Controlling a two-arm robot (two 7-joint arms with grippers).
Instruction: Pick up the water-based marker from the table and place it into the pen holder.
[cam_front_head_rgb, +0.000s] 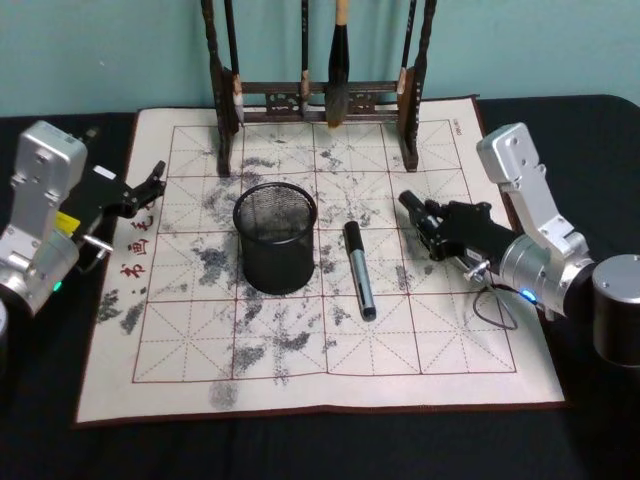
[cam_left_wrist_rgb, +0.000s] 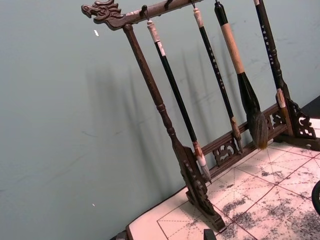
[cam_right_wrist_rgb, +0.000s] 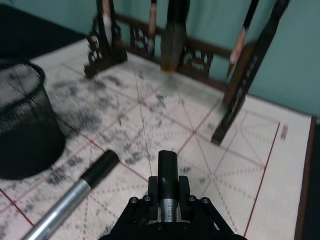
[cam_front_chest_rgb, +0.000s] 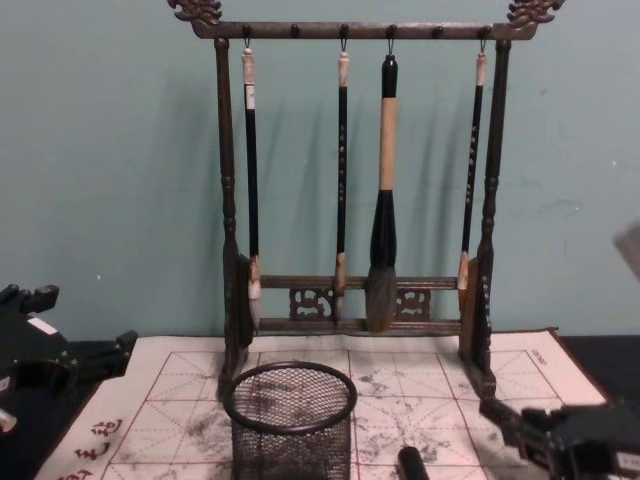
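Dark table (cam_front_head_rgb: 300, 445) is carrying a white felt calligraphy mat (cam_front_head_rgb: 445, 370) w/ red grid lines, grey ink smudges and red characters along its left edge.

Round black wire-mesh pen holder (cam_front_head_rgb: 275, 262) is standing upright approx. mid-mat. Its inside is showing mesh and nothing in it.

Water-based marker (cam_front_head_rgb: 360, 272), grey barrel w/ black cap, is lying flat on the mat at approx. 3–4 o'clock from the holder, just beside it but not touching. It is running roughly 12-to-6, cap end toward 12.

Right gripper (cam_front_head_rgb: 425, 218) is sitting over the mat at 3 o'clock from the holder, beyond the lying marker and near it. Its fingers are pressing in from both sides on a second marker (cam_right_wrist_rgb: 168, 167), black cap and silvery barrel, which is sticking out forward btwn them toward 10–11 o'clock.

Left gripper (cam_front_head_rgb: 152, 186) is hanging at the mat's left edge, approx. 9–10 o'clock from the holder and well apart from it, fingers spread w/ nothing btwn them.

Tall dark wooden brush rack (cam_front_chest_rgb: 225, 200) w/ carved ends is standing at 12 o'clock, at the mat's far edge. Four brushes are hanging from its top bar, incl. one thick tan-handled brush (cam_front_chest_rgb: 386, 130).
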